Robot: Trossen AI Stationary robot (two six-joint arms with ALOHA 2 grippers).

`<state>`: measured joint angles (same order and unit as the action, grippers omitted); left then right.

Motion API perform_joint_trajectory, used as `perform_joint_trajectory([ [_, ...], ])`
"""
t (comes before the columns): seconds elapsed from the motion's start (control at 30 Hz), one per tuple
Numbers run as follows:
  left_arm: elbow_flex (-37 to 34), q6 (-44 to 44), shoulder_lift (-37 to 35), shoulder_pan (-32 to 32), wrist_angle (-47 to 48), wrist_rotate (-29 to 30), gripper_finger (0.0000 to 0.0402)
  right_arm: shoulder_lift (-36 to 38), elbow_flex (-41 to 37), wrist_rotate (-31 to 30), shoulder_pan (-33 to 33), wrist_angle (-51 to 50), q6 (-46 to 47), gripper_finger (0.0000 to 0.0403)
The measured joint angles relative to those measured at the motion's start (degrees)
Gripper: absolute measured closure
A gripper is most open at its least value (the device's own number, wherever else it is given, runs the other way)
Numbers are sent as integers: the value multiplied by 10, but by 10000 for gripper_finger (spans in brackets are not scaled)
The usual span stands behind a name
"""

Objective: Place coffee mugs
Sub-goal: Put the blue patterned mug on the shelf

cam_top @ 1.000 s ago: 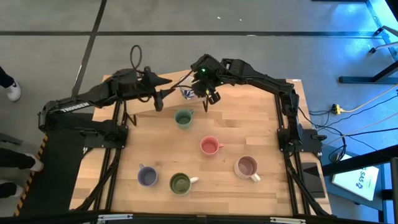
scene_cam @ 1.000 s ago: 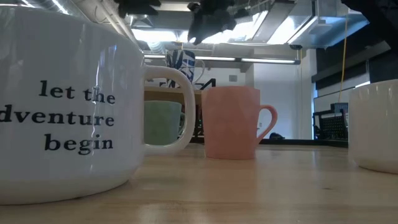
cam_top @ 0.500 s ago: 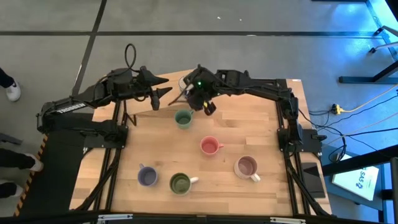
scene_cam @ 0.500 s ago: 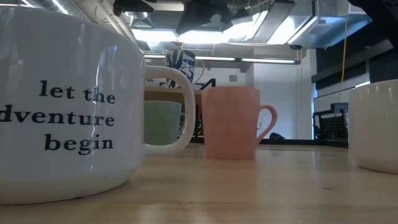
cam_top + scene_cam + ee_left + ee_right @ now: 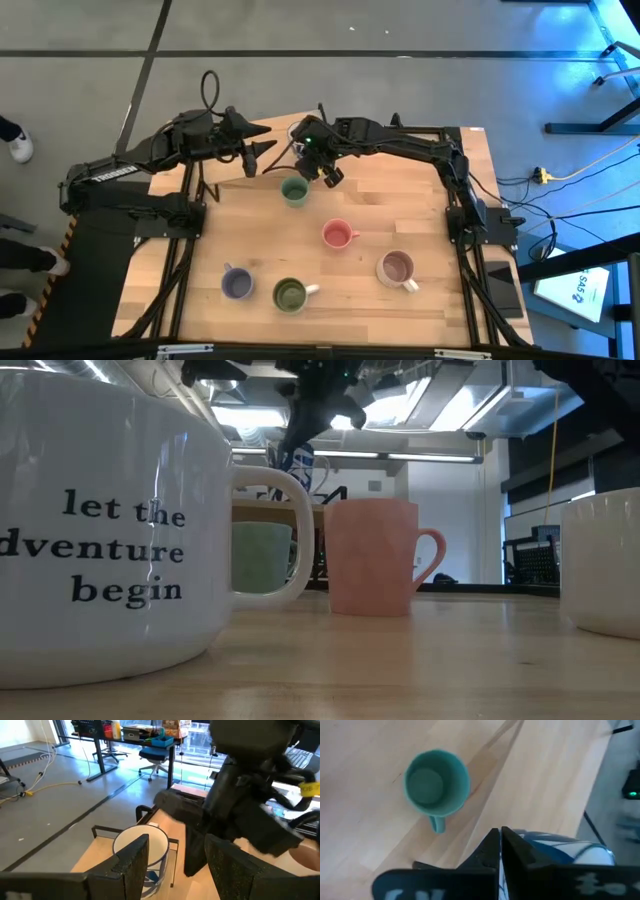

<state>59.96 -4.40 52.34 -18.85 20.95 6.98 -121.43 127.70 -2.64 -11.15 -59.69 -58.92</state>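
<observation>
The right gripper (image 5: 318,165) is at the far edge of the table (image 5: 400,210). Its fingers (image 5: 495,851) are pressed together, close to the white and blue mug (image 5: 141,851), with nothing held. The teal mug (image 5: 294,190) stands just beside. The left gripper (image 5: 262,152) is open, empty and near.

A grey concrete floor (image 5: 300,25) crossed by dark seams is seen around the wooden table (image 5: 400,215), while desks (image 5: 107,732) and a blue office chair (image 5: 157,752) (by bright windows) are shown beyond.
</observation>
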Motion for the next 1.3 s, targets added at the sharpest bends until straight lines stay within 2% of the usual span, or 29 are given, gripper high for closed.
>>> perform_joint_trajectory([
  [0.2, 0, 0, 0, 0, 1, 0, 214, -6, 0, -33, -10, 8, -3, 401],
  [1.0, 0, -2, 0, 0, 5, 5, 214, -6, 0, -45, -89, 75, 5, 403],
  [1.3, 0, -2, 0, 0, 7, 4, 214, -6, 1, -77, -108, 75, 14, 403],
])
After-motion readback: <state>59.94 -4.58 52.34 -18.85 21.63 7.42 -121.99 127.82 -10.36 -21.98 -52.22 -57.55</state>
